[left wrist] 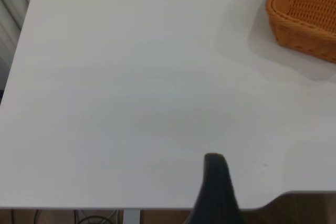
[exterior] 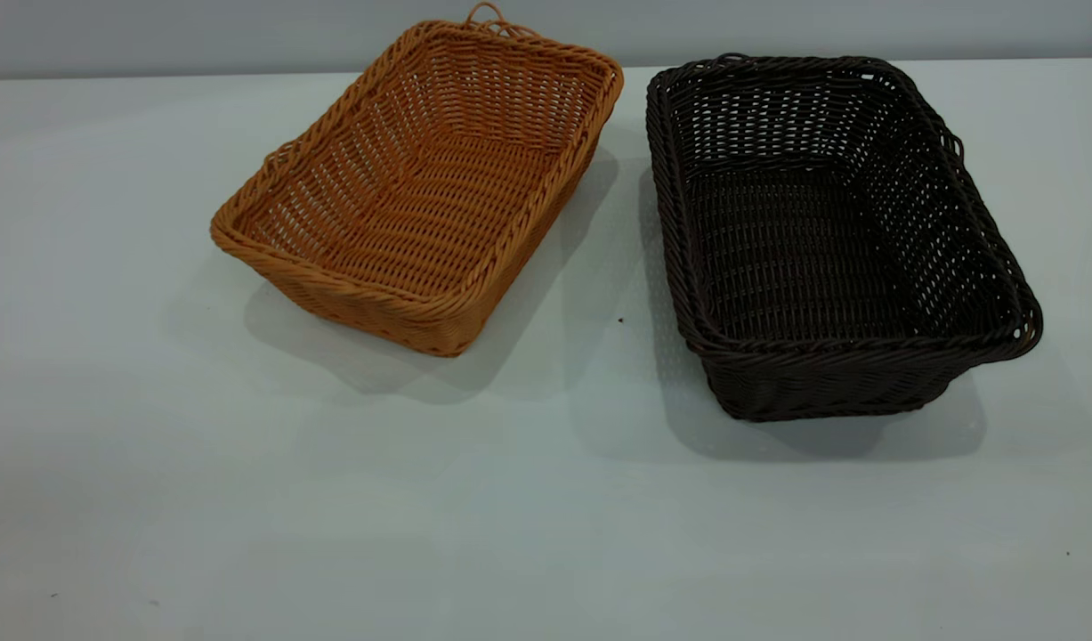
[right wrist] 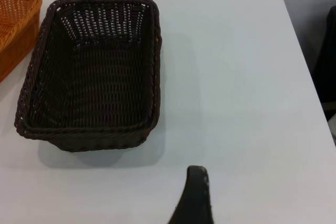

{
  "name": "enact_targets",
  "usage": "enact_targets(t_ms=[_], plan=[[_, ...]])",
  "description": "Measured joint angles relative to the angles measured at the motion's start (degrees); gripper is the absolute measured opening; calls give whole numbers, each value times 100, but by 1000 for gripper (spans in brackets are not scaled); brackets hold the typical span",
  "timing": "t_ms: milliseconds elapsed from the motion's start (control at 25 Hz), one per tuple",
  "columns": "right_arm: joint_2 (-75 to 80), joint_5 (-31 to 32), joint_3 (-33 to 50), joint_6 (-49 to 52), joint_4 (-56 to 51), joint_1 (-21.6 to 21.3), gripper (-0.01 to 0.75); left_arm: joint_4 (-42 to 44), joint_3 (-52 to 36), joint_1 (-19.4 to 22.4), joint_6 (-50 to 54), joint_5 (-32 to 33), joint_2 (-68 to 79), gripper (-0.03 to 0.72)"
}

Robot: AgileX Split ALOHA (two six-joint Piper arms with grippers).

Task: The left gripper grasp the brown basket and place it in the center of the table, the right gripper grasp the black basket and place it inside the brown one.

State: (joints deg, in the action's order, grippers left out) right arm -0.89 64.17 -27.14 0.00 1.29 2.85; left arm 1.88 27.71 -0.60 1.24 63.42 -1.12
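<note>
White and matte, the surface takes up nearly everything I can see from the exterior view, running back to a pale wall.

Next in size is the black basket, sitting on the right half, its long sides running roughly front to back and its braided rim unbroken all the way round. It is empty, and it stands flat. From the right wrist view it lies out in front of that arm, well apart from the dark fingertip there.

The brown basket sits on the left half, turned at an angle so that one corner points toward the front. A small loop handle shows at its far short end. It too is empty and flat on the surface. The two baskets stand near each other at the back with a bare strip between them, not touching.

Neither arm shows in the exterior view. In the left wrist view only one dark fingertip of the left end effector reaches into sight near the surface edge, with a corner of the brown basket far off; I cannot tell how wide it stands. Likewise the right end effector shows one fingertip only, so I cannot tell its opening either. Neither has hold of anything I can see.
</note>
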Motion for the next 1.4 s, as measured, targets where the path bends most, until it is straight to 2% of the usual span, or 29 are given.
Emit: enact_targets(t_ms=[920,1120,1400], plan=[[0,0,0,0,0,0,581,123,99,-20,51,-71,153,499],[0,0,0,0,0,0,581,126,614,-20,205,-769,1370,499],[0,0,0,0,-5,0,581,126,1136,-20,-25,-2559,4186,499]])
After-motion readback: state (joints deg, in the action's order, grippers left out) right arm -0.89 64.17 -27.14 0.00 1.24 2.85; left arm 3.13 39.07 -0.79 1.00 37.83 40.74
